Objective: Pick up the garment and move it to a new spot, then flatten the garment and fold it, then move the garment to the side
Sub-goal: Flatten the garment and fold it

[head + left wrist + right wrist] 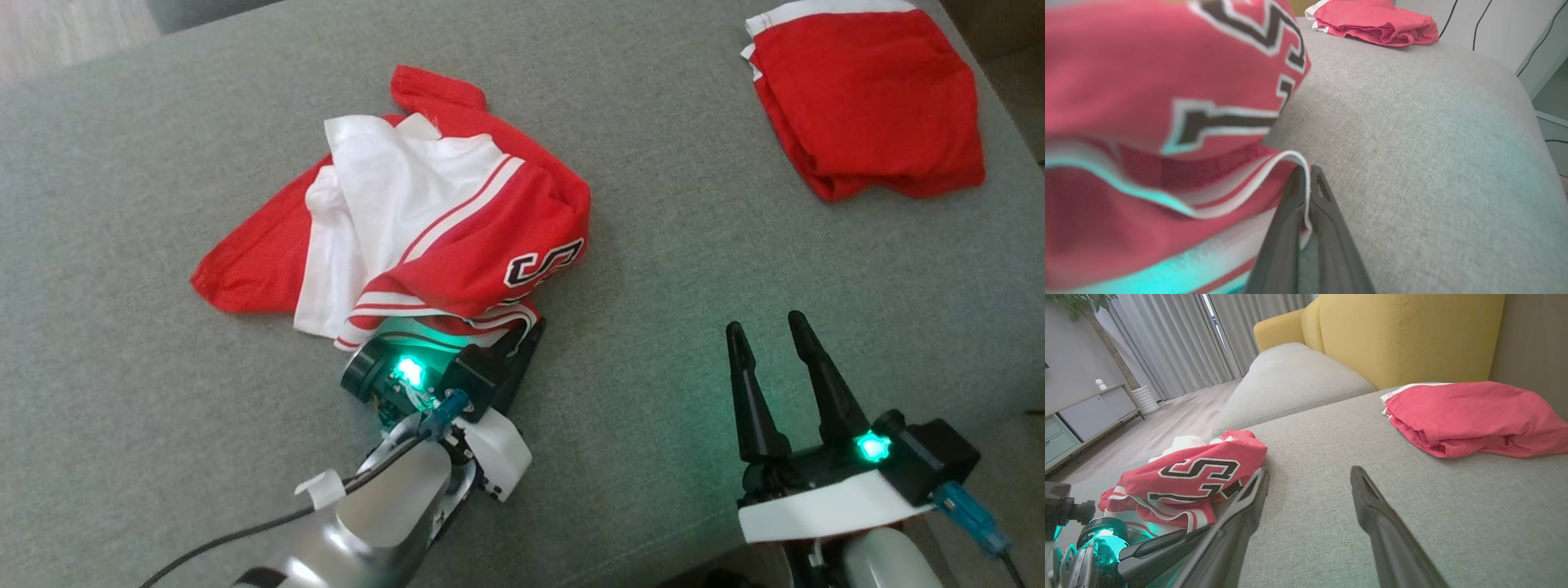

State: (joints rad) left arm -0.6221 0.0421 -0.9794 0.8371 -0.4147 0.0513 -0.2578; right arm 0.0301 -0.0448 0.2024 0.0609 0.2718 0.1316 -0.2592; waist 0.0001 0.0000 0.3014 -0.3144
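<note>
Garment [424,229], a red and white jersey, is lying crumpled on the grey sofa cushion [694,269], over towards my left side. My left end effector [1308,175] is pinching its white-striped hem [1265,171] at the near edge. The fingers are pressed together on the cloth, low against the cushion, since an edge grip is likely giving me a way to lift the whole heap to a new spot. My right end effector [766,322] is hovering with fingers spread, apart from the jersey, probably waiting for a second corner. Another red garment [865,98] is sitting folded at the far right.
</note>
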